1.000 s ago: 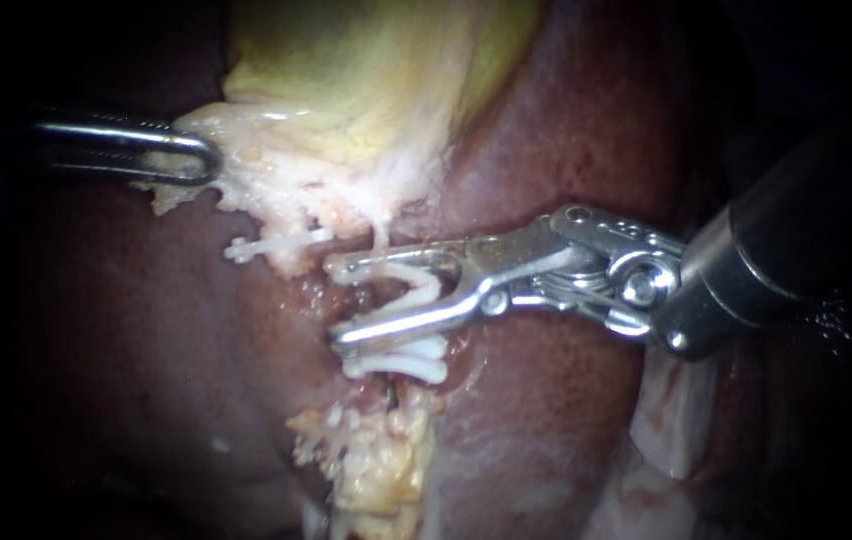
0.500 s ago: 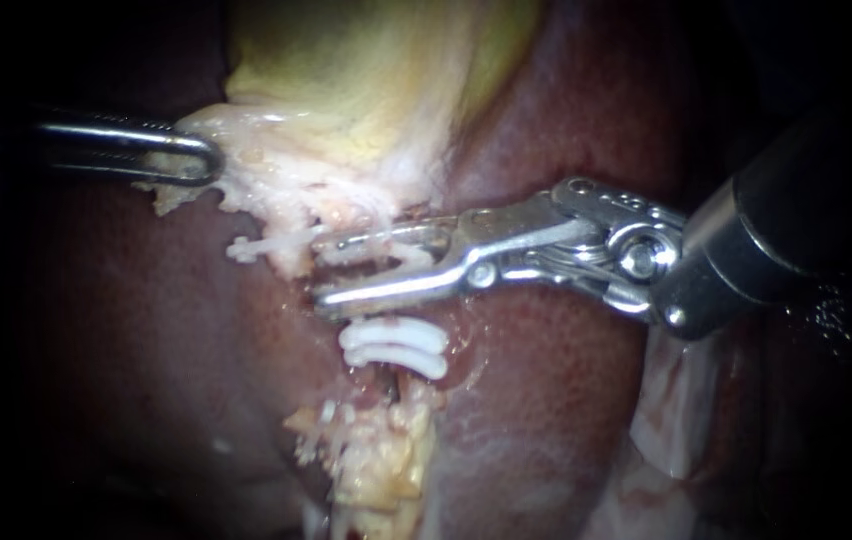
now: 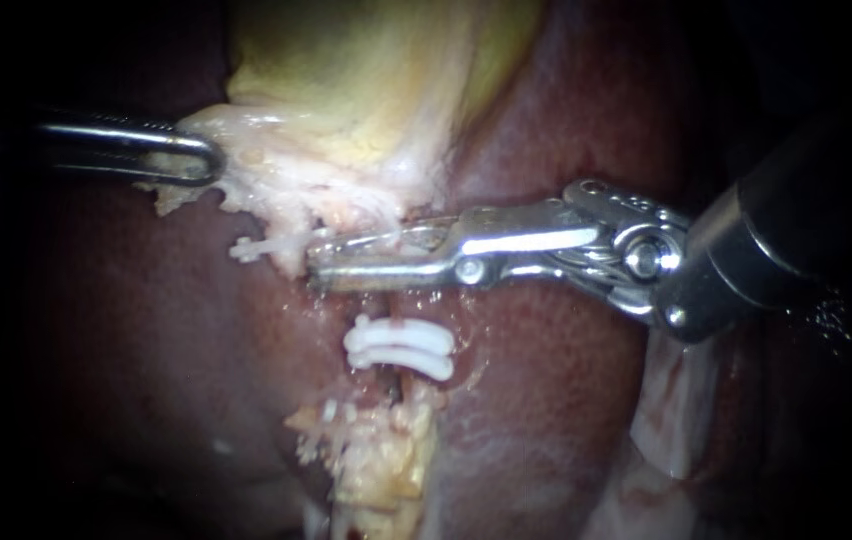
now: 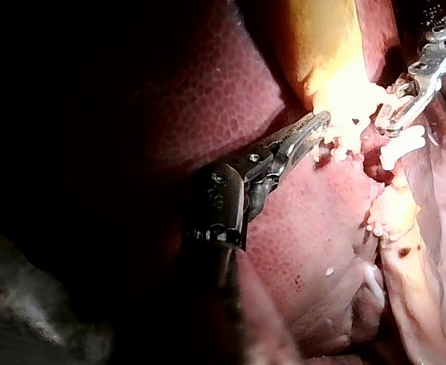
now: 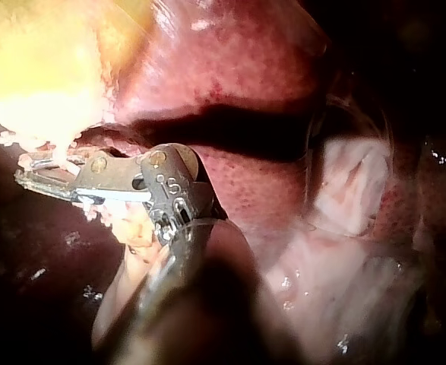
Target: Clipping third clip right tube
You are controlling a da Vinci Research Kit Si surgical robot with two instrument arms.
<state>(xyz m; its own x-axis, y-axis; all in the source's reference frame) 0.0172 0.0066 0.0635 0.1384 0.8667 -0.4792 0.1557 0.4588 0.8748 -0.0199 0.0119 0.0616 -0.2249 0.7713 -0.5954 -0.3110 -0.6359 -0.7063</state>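
Your right instrument [image 3: 324, 266] has closed its slim metal jaws from a wide gape. They now clamp the pale thin tube [image 3: 384, 222] just above two white plastic clips [image 3: 398, 349]. Your left instrument [image 3: 201, 158] grips the yellowish gallbladder [image 3: 366, 90] at its frayed edge. Left wrist view: jaws pinch that fringe. Right wrist view: jaws pressed together.

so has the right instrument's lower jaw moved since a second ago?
Yes. It rose away from the two placed clips, now fully uncovered, and the right instrument has its jaws shut on a new clip above them.
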